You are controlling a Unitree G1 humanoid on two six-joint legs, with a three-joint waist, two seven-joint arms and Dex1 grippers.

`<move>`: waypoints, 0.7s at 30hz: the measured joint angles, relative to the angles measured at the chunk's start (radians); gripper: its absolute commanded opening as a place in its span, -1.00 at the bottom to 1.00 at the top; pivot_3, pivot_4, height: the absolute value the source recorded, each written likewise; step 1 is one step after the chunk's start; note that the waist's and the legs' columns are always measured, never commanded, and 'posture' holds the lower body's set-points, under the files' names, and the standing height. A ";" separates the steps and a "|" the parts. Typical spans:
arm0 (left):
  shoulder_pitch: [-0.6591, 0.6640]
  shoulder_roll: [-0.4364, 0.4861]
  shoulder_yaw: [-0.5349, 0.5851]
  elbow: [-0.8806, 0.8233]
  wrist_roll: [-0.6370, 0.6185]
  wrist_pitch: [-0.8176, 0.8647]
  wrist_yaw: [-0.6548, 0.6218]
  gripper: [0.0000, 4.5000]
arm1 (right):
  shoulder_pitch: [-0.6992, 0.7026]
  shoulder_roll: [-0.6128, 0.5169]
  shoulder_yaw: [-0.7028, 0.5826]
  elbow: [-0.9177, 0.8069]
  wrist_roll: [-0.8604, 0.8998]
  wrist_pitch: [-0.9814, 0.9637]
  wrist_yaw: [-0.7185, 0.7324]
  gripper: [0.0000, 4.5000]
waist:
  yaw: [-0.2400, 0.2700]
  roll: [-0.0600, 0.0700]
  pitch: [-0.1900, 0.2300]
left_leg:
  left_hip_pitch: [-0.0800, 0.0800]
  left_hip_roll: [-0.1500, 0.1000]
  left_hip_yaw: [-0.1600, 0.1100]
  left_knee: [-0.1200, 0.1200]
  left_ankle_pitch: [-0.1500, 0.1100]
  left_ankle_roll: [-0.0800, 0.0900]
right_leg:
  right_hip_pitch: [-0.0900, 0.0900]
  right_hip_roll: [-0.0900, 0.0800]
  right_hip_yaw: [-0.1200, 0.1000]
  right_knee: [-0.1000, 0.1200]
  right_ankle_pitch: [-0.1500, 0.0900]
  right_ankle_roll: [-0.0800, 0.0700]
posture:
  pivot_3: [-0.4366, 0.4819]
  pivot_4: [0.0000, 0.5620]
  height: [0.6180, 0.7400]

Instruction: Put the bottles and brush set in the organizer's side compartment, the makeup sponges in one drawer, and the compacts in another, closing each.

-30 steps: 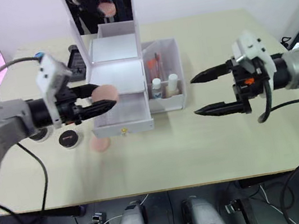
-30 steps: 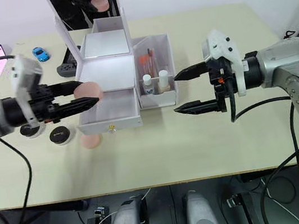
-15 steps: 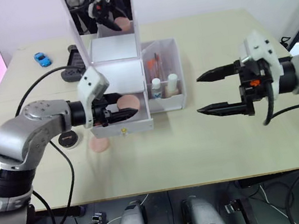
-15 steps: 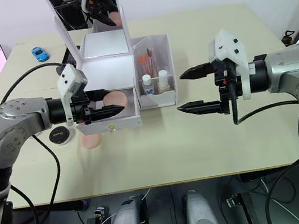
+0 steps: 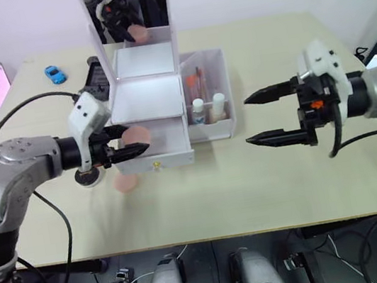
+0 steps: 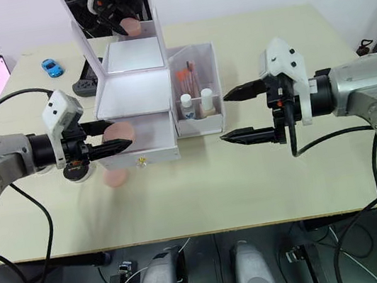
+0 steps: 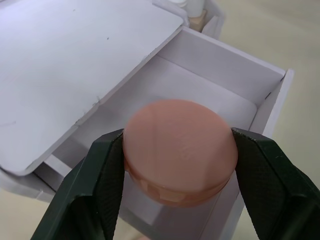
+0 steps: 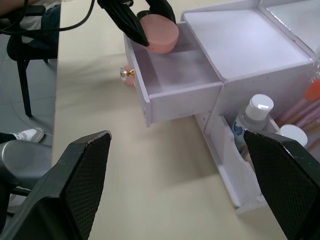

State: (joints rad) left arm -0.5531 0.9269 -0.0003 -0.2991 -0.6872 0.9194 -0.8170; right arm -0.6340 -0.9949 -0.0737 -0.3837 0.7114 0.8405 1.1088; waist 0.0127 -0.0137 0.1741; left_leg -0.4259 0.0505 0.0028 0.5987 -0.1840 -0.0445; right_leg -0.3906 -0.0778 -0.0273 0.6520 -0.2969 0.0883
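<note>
Sponge (image 7: pixel 180 150) pinched in my left gripper (image 5: pixel 129 141), held over the left edge of the organizer (image 5: pixel 149 112)'s open drawer (image 5: pixel 164 144). Second sponge (image 5: pixel 125 182) on the table (image 5: pixel 218 194) just in front of the drawer's left end. Right gripper (image 5: pixel 270 115) hangs right of the organizer, fingers wide, empty. Bottles (image 5: pixel 208 107) stand in the side compartment.
</note>
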 measured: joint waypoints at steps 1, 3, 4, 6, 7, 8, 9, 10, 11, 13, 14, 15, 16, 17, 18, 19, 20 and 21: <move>0.000 -0.006 0.004 0.000 0.000 0.006 0.004 0.18 | -0.003 0.000 0.002 0.001 0.000 -0.003 0.001 1.00 | 0.000 0.000 0.000 | 0.000 0.000 0.000 0.000 0.000 0.000 | 0.000 0.000 0.000 0.000 0.000 0.000 | -0.05 -0.47 1.00; -0.001 -0.021 0.015 0.000 -0.001 0.014 0.018 0.64 | -0.003 0.000 0.012 0.006 0.000 -0.004 0.004 1.00 | -0.001 0.000 0.000 | 0.000 0.000 0.000 0.000 0.000 0.000 | 0.000 0.000 0.000 0.000 0.000 0.000 | -0.05 -0.47 1.00; -0.003 -0.030 0.019 -0.001 -0.001 0.018 0.025 0.80 | -0.003 0.000 0.017 0.009 0.000 -0.004 0.005 1.00 | -0.001 0.000 0.000 | 0.000 0.000 0.000 0.000 0.000 0.000 | 0.000 0.000 0.000 0.000 0.000 0.000 | -0.05 -0.47 1.00; -0.010 -0.035 0.024 -0.003 -0.003 0.033 0.034 0.99 | -0.003 0.000 0.019 0.015 0.001 -0.004 0.006 1.00 | -0.002 0.000 0.000 | 0.000 0.000 0.000 0.000 0.000 0.000 | 0.000 0.000 0.000 0.000 0.000 0.000 | -0.05 -0.47 1.00; -0.011 -0.034 0.028 -0.006 -0.005 0.039 0.034 0.99 | -0.003 0.000 0.019 0.015 0.001 -0.004 0.007 1.00 | -0.002 0.000 0.000 | 0.000 0.000 0.000 0.000 0.000 0.000 | 0.000 0.000 0.000 0.000 0.000 0.000 | -0.05 -0.47 1.00; -0.011 -0.031 0.033 -0.011 -0.009 0.046 0.033 0.99 | -0.003 0.000 0.019 0.015 0.002 -0.004 0.008 1.00 | -0.002 0.000 0.000 | 0.000 0.000 0.000 0.000 0.000 0.000 | 0.000 0.000 0.000 0.000 0.000 0.000 | -0.05 -0.47 1.00; -0.011 -0.022 0.036 -0.017 -0.012 0.054 0.031 0.99 | -0.003 0.000 0.019 0.015 0.002 -0.005 0.010 1.00 | -0.002 0.000 0.000 | 0.000 0.000 0.000 0.000 0.000 0.000 | 0.000 0.000 0.000 0.000 0.000 0.000 | -0.05 -0.47 1.00; -0.011 -0.017 0.041 -0.020 -0.014 0.057 0.029 0.99 | -0.003 0.000 0.019 0.015 0.002 -0.007 0.015 1.00 | -0.003 0.000 0.000 | 0.000 0.000 0.000 0.000 0.000 0.000 | 0.000 0.000 0.000 0.000 0.000 0.000 | -0.05 -0.47 1.00; -0.010 -0.012 0.049 -0.022 -0.016 0.059 0.027 0.99 | -0.003 0.000 0.019 0.015 0.002 -0.010 0.019 1.00 | -0.003 0.000 0.000 | 0.000 0.000 0.000 0.000 0.000 0.000 | -0.001 0.000 0.000 0.001 0.000 0.000 | -0.05 -0.47 1.00; -0.009 0.005 0.067 -0.028 -0.022 0.065 0.019 0.99 | -0.003 0.000 0.019 0.015 0.004 -0.015 0.026 1.00 | -0.003 0.000 0.000 | 0.000 0.000 0.000 0.000 0.000 0.000 | -0.001 0.000 0.000 0.001 0.000 0.000 | -0.05 -0.47 1.00; -0.008 0.015 0.081 -0.030 -0.024 0.071 0.014 0.99 | -0.004 0.000 0.019 0.017 0.003 -0.017 0.028 1.00 | -0.003 0.000 0.000 | 0.000 0.000 0.000 0.000 0.000 0.000 | 0.000 0.000 0.000 0.000 0.000 0.000 | -0.05 -0.47 1.00; -0.003 0.018 0.101 -0.030 -0.026 0.072 0.012 0.99 | -0.004 0.000 0.020 0.022 -0.001 -0.024 0.031 1.00 | -0.003 0.000 0.000 | 0.000 0.000 0.000 0.000 0.000 0.000 | -0.001 0.000 0.000 0.000 0.000 0.000 | -0.05 -0.47 1.00; 0.007 0.024 0.131 -0.030 -0.031 0.069 0.011 0.99 | -0.004 0.000 0.021 0.040 -0.008 -0.039 0.037 1.00 | -0.003 0.000 0.000 | 0.000 0.000 0.000 0.000 0.000 0.000 | 0.000 0.000 0.000 0.000 0.000 0.000 | -0.05 -0.47 1.00; 0.015 0.030 0.155 -0.028 -0.033 0.062 0.009 0.99 | -0.004 -0.001 0.021 0.058 -0.019 -0.049 0.038 1.00 | -0.003 0.000 0.000 | 0.000 0.000 0.000 0.000 0.000 0.000 | 0.000 0.000 0.000 0.001 0.000 0.000 | -0.05 -0.47 1.00; 0.034 0.035 0.190 -0.023 -0.032 0.044 0.006 0.99 | -0.003 -0.002 0.021 0.082 -0.032 -0.063 0.040 1.00 | -0.003 0.000 0.000 | 0.000 0.000 0.000 0.000 0.000 0.000 | 0.000 0.000 0.000 0.000 0.000 0.000 | -0.05 -0.47 1.00; 0.063 0.039 0.231 -0.010 -0.028 0.018 -0.003 0.99 | 0.002 -0.004 0.020 0.113 -0.047 -0.086 0.045 1.00 | -0.004 0.000 0.000 | 0.000 0.000 0.000 0.000 0.000 0.000 | 0.000 0.000 0.000 0.000 0.000 0.000 | -0.05 -0.47 1.00; 0.103 0.053 0.266 0.013 -0.017 -0.006 -0.014 0.99 | 0.013 -0.007 0.017 0.145 -0.068 -0.112 0.051 1.00 | -0.005 0.000 0.000 | 0.000 0.000 0.000 0.000 0.000 0.000 | -0.001 0.000 0.000 0.001 0.000 0.000 | -0.05 -0.47 1.00; 0.159 0.074 0.310 0.037 -0.005 -0.031 -0.032 0.99 | 0.033 -0.008 0.008 0.172 -0.089 -0.152 0.058 1.00 | -0.007 0.000 0.000 | 0.000 0.000 0.001 -0.001 0.000 0.000 | -0.001 0.000 0.000 0.000 0.000 0.000 | -0.05 -0.47 1.00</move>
State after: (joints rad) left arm -0.3945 1.0010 0.3097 -0.2622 -0.6918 0.8885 -0.8486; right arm -0.6007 -1.0024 -0.0656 -0.2112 0.6224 0.6888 1.1673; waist 0.0052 -0.0136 0.1741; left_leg -0.4255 0.0507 0.0034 0.5977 -0.1840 -0.0445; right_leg -0.3916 -0.0778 -0.0272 0.6523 -0.2969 0.0883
